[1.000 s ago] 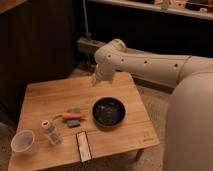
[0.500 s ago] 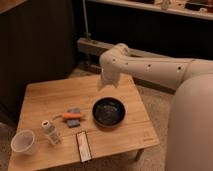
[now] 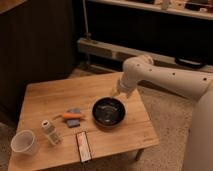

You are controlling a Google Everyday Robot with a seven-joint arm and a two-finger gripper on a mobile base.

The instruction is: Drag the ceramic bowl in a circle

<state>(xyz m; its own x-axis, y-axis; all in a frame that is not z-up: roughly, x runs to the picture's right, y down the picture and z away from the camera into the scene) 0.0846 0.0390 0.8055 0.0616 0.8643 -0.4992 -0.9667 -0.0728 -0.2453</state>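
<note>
The gripper (image 3: 116,93), its fingers spread apart, hangs just over the far rim of the bowl (image 3: 108,112) on the table (image 3: 45,95)

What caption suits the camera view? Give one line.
End effector poised over the black ceramic bowl's far rim on a wooden table.

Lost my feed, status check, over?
Pincer open, by far rim of ceramic bowl. Bowl flat on table. Orange item close beside it.
</note>
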